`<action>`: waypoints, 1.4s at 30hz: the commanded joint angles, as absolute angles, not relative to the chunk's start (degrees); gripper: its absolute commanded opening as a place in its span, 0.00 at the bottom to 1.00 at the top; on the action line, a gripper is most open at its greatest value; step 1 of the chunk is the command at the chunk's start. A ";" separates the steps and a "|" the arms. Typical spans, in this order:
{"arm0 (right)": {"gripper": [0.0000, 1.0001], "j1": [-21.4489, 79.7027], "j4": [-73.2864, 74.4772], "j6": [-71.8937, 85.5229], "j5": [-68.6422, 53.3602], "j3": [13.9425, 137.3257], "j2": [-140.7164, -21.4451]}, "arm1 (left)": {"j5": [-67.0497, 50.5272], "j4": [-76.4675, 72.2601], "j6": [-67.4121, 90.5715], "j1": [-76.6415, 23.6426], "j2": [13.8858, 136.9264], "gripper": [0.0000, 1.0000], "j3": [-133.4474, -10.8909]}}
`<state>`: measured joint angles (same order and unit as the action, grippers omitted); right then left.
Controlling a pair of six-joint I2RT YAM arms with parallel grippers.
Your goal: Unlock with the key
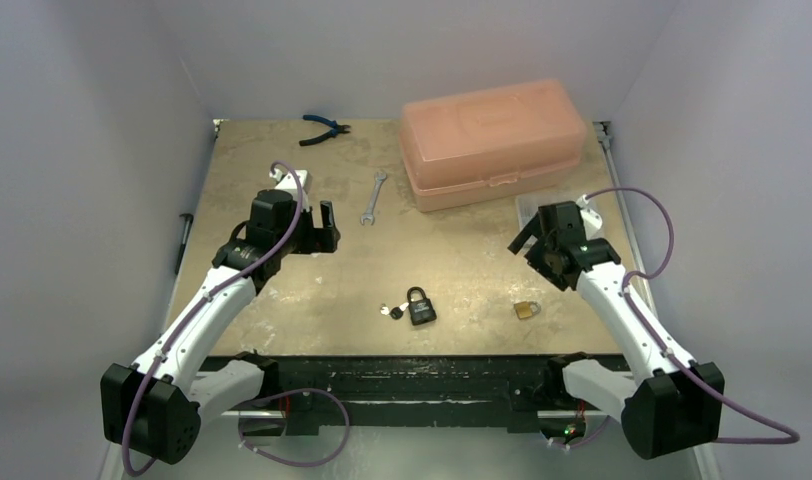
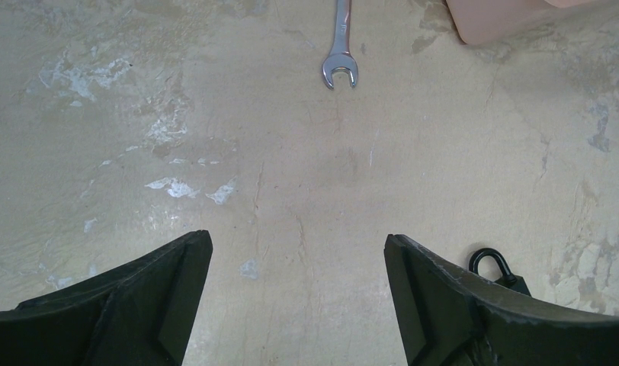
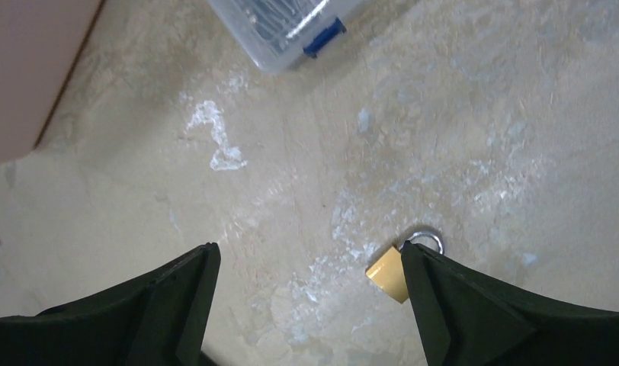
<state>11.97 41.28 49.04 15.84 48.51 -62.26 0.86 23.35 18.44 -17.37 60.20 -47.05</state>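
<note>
Black lock [image 1: 420, 307]: lower centre of overhead frame, flat on table [image 1: 462, 260]. Key [image 1: 392, 311]: just left of it. Brass lock [image 1: 526, 310]: right of centre. Left gripper [image 1: 332, 228]: left of centre, jaws spread, empty. Right gripper [image 1: 530, 250]: above brass lock in frame, jaws spread, empty. Wrench [image 1: 372, 197], box [image 1: 494, 142]: upper centre.

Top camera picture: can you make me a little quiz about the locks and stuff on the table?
1. True or false: the left fingers and the right fingers are both open and hold nothing.
2. What lies just beside the black padlock? A) the key B) a wrench C) pliers
3. Fill in: the brass padlock lies nearer the ____ arm.
Key: 1 true; 2 A; 3 right.
</note>
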 commanded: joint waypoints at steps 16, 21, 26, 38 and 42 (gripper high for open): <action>0.99 13.35 48.71 68.11 16.33 39.05 -64.48 | 1.75 23.19 18.29 -17.14 58.01 0.89 -49.31; 0.97 13.35 46.14 68.88 17.48 36.71 -64.05 | 1.76 23.16 18.37 -17.14 57.93 0.89 -49.32; 0.93 13.35 44.93 69.50 18.09 35.55 -65.52 | 2.00 23.28 18.38 -17.14 57.92 0.88 -49.33; 0.78 13.36 42.95 70.04 22.12 35.76 -70.73 | 2.52 23.55 18.29 -17.14 58.01 0.88 -49.31; 0.71 13.36 42.44 69.50 22.00 35.97 -72.16 | 2.86 23.53 18.29 -17.14 57.91 0.88 -49.27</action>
<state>13.17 43.24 68.62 19.22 35.11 -71.37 2.02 23.90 18.46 -17.37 59.09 -47.05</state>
